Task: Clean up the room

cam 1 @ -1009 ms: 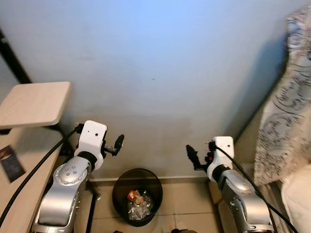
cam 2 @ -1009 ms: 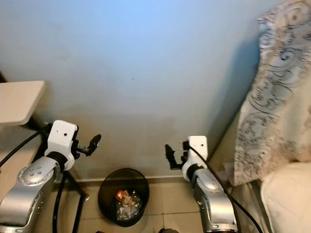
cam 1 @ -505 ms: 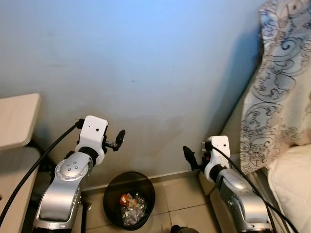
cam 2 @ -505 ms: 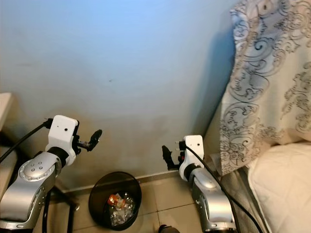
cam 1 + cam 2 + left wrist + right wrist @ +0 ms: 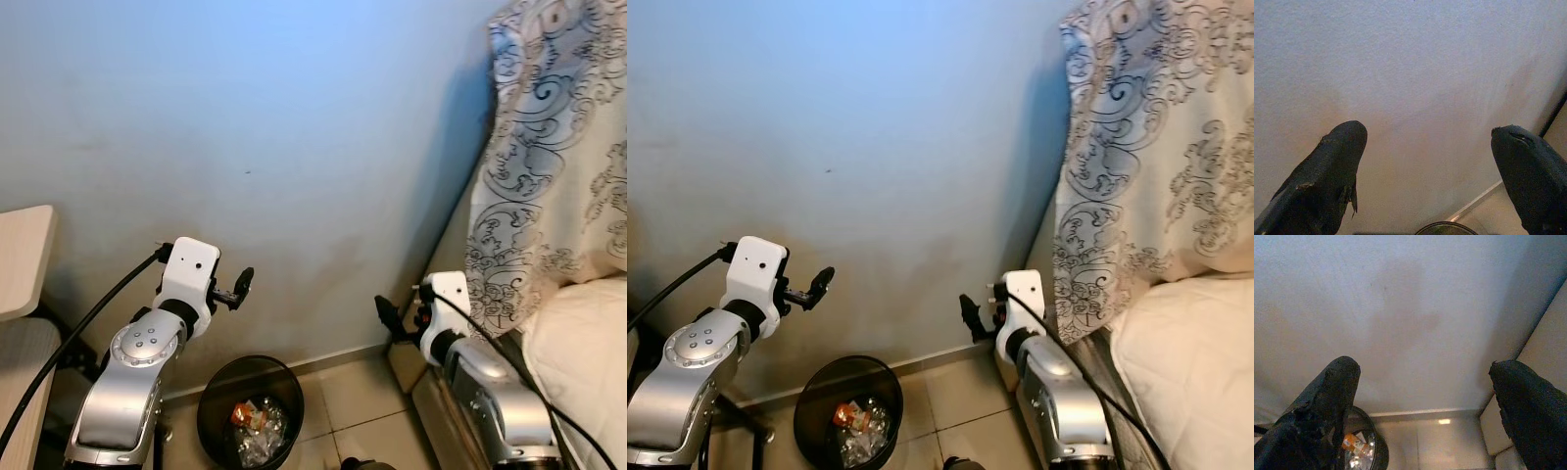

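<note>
Head views: risk of bumping the pale blue wall (image 5: 294, 117) or kicking over the round black waste bin with crumpled wrappers (image 5: 250, 419), standing on the floor tiles below, between both arms.

Left wrist view: left gripper (image 5: 1427, 164) spread wide, holding nothing.

Right wrist view: right gripper (image 5: 1425, 399) equally wide apart, empty, touching nothing.

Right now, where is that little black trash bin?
The black trash bin stands on the tiled floor against the blue wall, low in the head views, below and between the left gripper and right gripper, nearer the left.
</note>
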You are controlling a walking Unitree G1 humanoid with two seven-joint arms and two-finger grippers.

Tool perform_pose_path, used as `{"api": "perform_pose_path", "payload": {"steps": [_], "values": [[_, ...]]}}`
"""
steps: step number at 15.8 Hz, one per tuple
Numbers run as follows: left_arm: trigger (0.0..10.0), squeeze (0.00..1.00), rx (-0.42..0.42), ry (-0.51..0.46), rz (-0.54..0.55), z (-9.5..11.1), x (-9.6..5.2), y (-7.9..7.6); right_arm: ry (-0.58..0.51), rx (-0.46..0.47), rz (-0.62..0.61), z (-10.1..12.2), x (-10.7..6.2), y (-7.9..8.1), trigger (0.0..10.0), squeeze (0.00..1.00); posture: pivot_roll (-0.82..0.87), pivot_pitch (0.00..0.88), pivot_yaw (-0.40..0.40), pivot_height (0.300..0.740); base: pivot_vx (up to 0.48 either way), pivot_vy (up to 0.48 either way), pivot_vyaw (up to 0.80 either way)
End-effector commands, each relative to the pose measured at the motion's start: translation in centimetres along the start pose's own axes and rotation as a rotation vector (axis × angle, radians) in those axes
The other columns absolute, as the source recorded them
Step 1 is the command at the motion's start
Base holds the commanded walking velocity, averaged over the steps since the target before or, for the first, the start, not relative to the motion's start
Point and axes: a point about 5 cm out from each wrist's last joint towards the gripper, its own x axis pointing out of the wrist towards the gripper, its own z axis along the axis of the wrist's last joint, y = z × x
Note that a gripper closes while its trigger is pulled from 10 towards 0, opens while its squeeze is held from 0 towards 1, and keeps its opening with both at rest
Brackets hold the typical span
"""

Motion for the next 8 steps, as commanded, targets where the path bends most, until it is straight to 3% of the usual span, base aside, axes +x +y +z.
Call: {"api": "perform_pose_path", "payload": {"steps": [1, 8], "values": [[10.0, 0.0, 0.012, -0.005, 0.0, 0.16, -0.12, -0.06, -0.011, 0.008, 0.005, 0.58, -0.08, -0.11, 10.0, 0.0, -0.01, 0.0, 0.012, 0.74, 0.0, 0.0, -0.78], [10.0, 0.0, 0.027, -0.003, -0.017, 0.36, -0.02, -0.19, 0.02, -0.001, 0.027, -0.24, -0.31, 0.31, 10.0, 0.0, 0.0, 0.0, -0.001, 0.74, 0.0, 0.0, -0.78]]}}
